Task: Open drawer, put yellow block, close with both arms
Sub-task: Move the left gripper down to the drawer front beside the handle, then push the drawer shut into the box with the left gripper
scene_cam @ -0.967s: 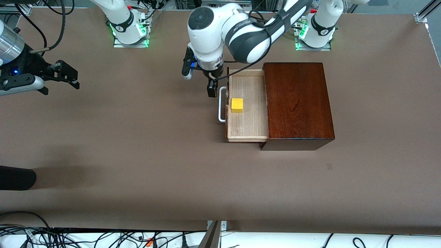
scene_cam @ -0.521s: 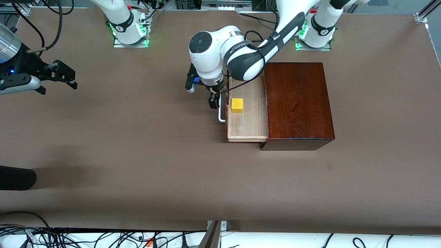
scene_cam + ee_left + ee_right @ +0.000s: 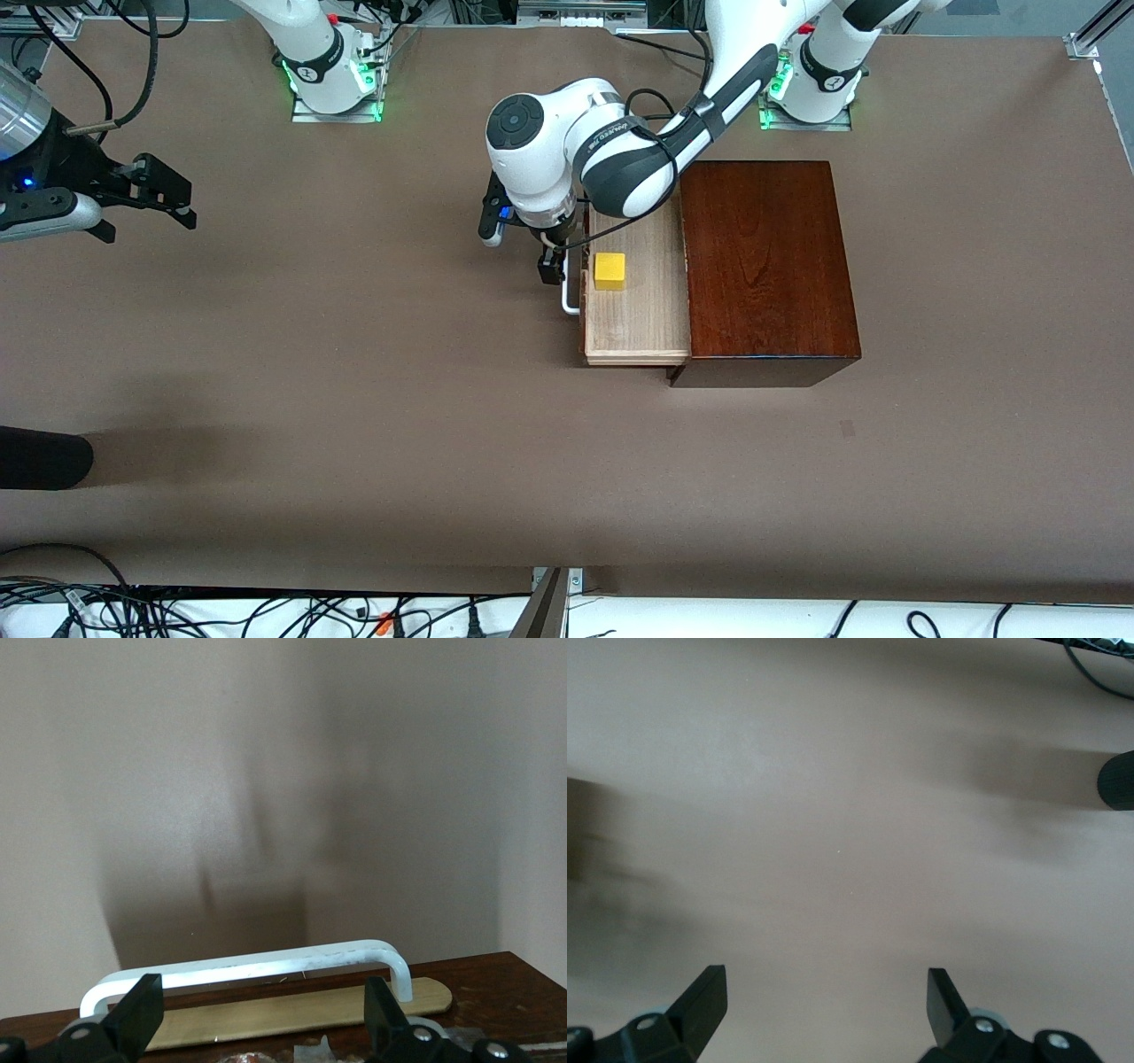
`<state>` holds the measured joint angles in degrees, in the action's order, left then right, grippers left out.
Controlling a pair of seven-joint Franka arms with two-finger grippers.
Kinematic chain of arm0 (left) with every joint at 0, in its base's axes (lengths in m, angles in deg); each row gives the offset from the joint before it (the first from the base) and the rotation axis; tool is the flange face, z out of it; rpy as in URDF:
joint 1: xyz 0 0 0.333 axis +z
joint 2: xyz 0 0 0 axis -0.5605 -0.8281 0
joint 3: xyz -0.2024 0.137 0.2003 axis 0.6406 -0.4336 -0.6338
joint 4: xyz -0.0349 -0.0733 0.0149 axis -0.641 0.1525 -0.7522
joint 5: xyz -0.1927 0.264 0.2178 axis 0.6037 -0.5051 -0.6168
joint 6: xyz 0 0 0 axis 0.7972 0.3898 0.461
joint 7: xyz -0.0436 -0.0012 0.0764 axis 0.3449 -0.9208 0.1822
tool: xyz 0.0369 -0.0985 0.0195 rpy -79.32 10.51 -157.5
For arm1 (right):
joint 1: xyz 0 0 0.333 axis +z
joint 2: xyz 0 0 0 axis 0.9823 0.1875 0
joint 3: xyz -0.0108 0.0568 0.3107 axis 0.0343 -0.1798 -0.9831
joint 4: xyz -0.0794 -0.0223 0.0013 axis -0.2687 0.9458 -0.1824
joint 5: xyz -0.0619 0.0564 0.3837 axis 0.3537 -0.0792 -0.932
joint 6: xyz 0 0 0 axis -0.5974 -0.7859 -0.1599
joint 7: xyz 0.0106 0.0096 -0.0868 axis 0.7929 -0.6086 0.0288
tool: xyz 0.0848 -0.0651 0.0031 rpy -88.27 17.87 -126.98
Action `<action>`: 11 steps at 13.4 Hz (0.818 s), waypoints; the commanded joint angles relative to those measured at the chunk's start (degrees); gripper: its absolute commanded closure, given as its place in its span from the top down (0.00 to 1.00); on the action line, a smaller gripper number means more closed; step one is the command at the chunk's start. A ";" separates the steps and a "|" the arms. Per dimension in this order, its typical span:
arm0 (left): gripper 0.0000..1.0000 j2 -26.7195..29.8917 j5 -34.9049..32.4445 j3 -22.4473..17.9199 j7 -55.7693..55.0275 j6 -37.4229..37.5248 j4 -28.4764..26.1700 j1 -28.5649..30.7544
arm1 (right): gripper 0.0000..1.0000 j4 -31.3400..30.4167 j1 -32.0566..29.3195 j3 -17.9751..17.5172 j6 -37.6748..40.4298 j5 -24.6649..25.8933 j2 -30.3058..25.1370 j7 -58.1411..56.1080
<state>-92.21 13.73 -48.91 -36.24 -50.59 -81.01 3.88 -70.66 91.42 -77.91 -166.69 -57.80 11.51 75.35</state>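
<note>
The drawer (image 3: 638, 292) stood pulled out of the mahogany box (image 3: 766, 266) toward the right arm's end of the table, its white handle (image 3: 569, 301) running along the drawer front. The left gripper (image 3: 554, 266), fingers (image 3: 133, 1019) spread wide, hung just over that handle, the bar lying crosswise between and just ahead of the fingertips in the left wrist view. The closing push would therefore, in all likelihood, run from the handle toward the box. The yellow block (image 3: 609, 270) lay inside the drawer tray, near its front wall. The right gripper (image 3: 164, 190), jaws also spread and empty, waited over bare table (image 3: 354, 399) well apart from the drawer; the left arm was much the nearer
</note>
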 commanded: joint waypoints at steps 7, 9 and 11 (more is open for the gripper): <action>1.00 0.32 -4.21 -0.19 2.26 3.36 -0.69 0.68 | 1.00 0.33 -0.36 0.97 4.17 0.44 -0.87 0.36; 1.00 0.49 -4.21 -0.19 2.35 5.56 -0.69 0.68 | 1.00 0.33 -0.36 0.97 4.17 0.53 -0.87 0.36; 1.00 1.11 -4.21 -0.19 2.35 7.24 -0.78 0.94 | 1.00 0.33 -0.36 0.97 4.17 0.44 -0.87 0.36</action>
<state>-92.45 11.04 -48.94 -35.93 -48.51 -81.02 3.96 -70.58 91.35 -76.66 -163.62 -57.80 11.45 75.37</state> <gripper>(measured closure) 0.000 0.000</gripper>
